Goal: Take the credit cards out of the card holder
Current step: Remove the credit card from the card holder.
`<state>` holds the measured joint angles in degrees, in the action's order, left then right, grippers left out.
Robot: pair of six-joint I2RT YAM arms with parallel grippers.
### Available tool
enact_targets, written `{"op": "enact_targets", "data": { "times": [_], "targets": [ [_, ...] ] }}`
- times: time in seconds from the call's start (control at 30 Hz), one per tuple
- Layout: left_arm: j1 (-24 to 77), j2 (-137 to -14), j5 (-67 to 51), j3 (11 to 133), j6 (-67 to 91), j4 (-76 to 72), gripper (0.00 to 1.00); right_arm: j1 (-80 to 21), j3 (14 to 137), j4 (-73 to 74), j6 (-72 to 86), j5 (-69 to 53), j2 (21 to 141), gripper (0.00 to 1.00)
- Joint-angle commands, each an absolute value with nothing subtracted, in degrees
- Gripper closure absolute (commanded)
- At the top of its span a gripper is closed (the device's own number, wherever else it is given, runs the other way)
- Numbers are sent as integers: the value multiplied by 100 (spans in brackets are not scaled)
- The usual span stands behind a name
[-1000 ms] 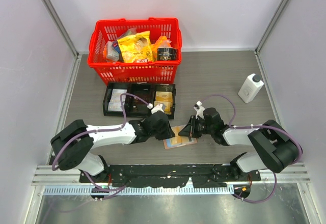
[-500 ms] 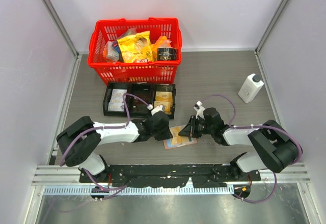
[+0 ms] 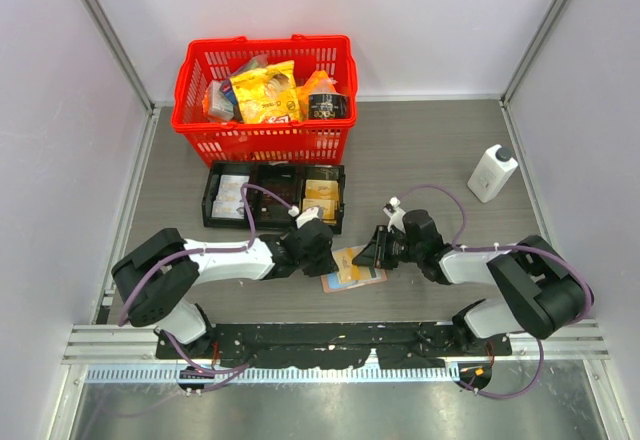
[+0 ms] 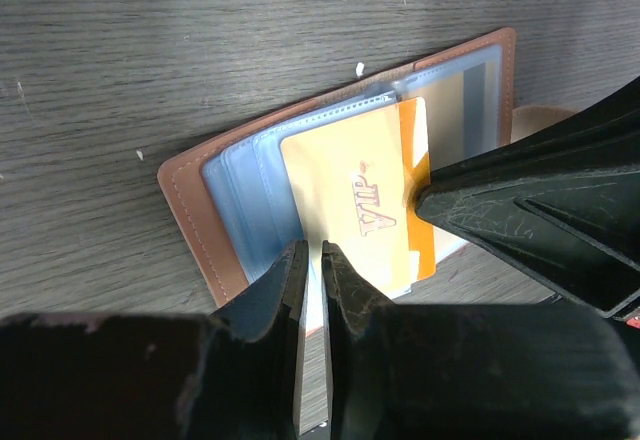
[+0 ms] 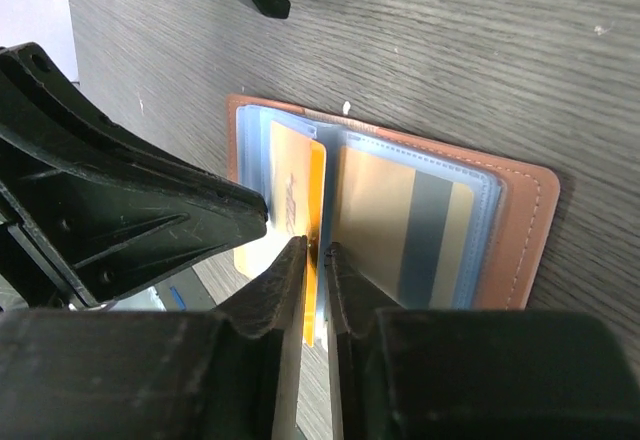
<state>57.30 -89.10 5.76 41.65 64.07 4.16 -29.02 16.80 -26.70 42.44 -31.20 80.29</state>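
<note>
The card holder [image 3: 352, 268] lies open on the table between both grippers, tan border [image 4: 190, 210] round blue sleeves. A gold credit card [image 4: 350, 190] marked VIP sticks partly out of a sleeve. My left gripper [image 4: 312, 250] is nearly closed, pressing on the wallet's left page by that card's other end. My right gripper [image 5: 318, 245] pinches the same card's orange edge [image 5: 316, 200], with a sliver of gap on one side. A second credit card [image 5: 400, 220], gold with a grey stripe, sits inside the other page's sleeve. From above, the left gripper [image 3: 322, 253] and the right gripper [image 3: 375, 255] flank the wallet.
A black three-compartment tray [image 3: 275, 197] lies just behind the left gripper. A red basket [image 3: 265, 95] of groceries stands at the back. A white bottle [image 3: 492, 173] stands at the right.
The left arm's elbow has swung a little to the right and its gripper has lowered onto the wallet's left side. The right arm and the wallet have hardly moved.
</note>
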Motion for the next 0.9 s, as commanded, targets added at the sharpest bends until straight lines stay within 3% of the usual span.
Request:
{"op": "enact_targets", "data": {
  "times": [0.0, 0.1, 0.27, 0.47, 0.57, 0.87],
  "targets": [
    [5713, -9088, 694, 4087, 6328, 984, 85, -2874, 1687, -2821, 4157, -3208, 8165, 76],
    [5704, -9088, 650, 4043, 6346, 941, 85, -2865, 1740, -2883, 4131, -3225, 8279, 68],
    [5713, -9079, 607, 4017, 6363, 861, 85, -2865, 1828, -2997, 4104, -3340, 8534, 68],
    [5704, -9053, 606, 3973, 6407, 861, 86, -2857, 1855, -3006, 4061, -3392, 8622, 92],
    [5713, -9053, 633, 3929, 6460, 870, 86, -2690, 1819, -2813, 3912, -3393, 8403, 99],
    [5704, -9114, 615, 3938, 6486, 905, 87, -2066, 1836, -1426, 3454, -3279, 7454, 99]
  ]
}}
